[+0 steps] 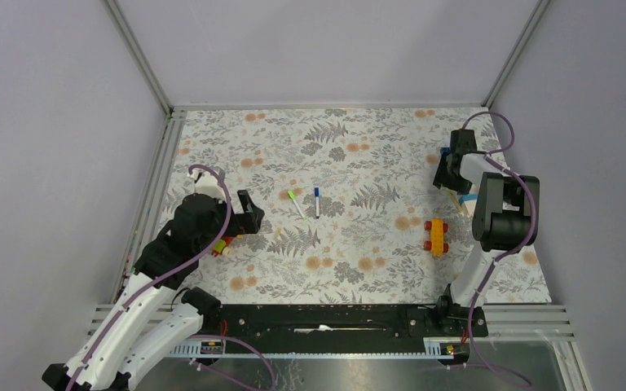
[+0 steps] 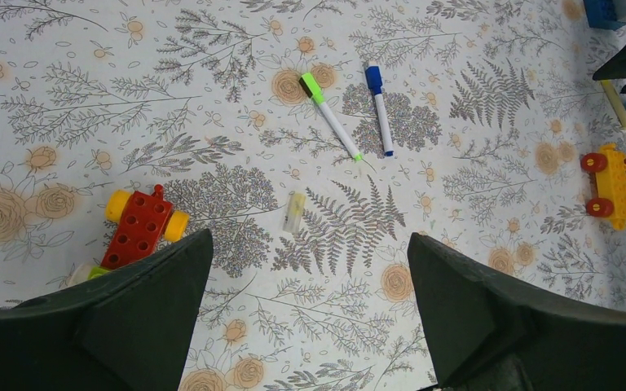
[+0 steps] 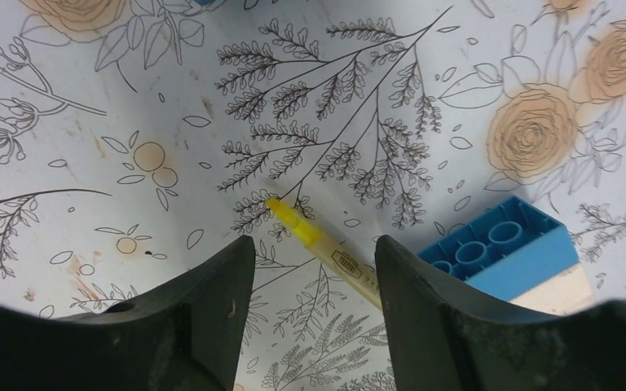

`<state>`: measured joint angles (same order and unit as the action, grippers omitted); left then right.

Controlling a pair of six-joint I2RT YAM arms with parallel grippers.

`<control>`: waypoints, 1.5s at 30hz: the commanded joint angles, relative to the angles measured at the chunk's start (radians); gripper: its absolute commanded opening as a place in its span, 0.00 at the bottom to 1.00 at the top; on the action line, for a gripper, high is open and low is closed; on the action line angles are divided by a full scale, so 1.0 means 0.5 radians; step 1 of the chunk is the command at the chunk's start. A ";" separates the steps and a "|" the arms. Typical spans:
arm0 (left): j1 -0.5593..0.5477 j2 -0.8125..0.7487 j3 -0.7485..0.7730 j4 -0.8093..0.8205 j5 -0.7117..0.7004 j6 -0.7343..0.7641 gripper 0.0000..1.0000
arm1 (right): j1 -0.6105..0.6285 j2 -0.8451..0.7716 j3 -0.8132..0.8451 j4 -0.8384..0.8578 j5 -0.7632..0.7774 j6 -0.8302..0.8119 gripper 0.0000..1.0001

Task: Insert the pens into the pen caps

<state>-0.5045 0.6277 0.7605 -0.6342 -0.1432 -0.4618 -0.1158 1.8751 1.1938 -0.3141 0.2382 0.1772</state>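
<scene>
Two white pens lie side by side mid-table: one (image 2: pixel 334 122) wears a green cap (image 2: pixel 312 85), the other (image 2: pixel 381 118) a blue cap (image 2: pixel 373 79). A small clear yellowish cap (image 2: pixel 295 212) lies alone nearer my left gripper (image 2: pixel 310 240), which hovers open and empty above the cloth, also seen from above (image 1: pixel 253 213). At the far right a tan pen (image 3: pixel 350 265) with a bare yellow tip (image 3: pixel 293 220) lies flat on the cloth. My right gripper (image 3: pixel 314 244) is down over it, jaws apart on either side of the barrel, which runs under the right finger.
A red toy brick car (image 2: pixel 138 228) with yellow wheels sits by my left finger. A yellow toy car (image 1: pixel 435 235) stands right of centre. A blue brick (image 3: pixel 501 257) lies close beside the tan pen. Cage walls enclose the table's left, far and right sides.
</scene>
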 commanded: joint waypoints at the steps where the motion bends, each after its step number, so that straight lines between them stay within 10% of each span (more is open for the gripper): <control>1: -0.006 0.005 0.002 0.088 -0.016 0.031 0.99 | -0.032 0.053 0.059 0.015 -0.134 -0.055 0.61; 22: -0.010 0.037 0.001 0.090 -0.014 0.037 0.99 | 0.135 0.065 0.048 0.057 -0.661 -0.001 0.04; 42: -0.010 0.075 0.006 0.086 -0.018 0.041 0.99 | 0.942 -0.228 -0.266 0.159 -0.664 0.315 0.00; 45: -0.010 0.081 0.008 0.087 -0.014 0.043 0.99 | 0.971 -0.211 -0.270 0.147 -0.658 0.332 0.16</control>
<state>-0.5068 0.6655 0.7586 -0.6342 -0.1436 -0.4595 0.3481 1.8053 1.0657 -0.2554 -0.1158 0.3050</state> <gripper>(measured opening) 0.989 0.078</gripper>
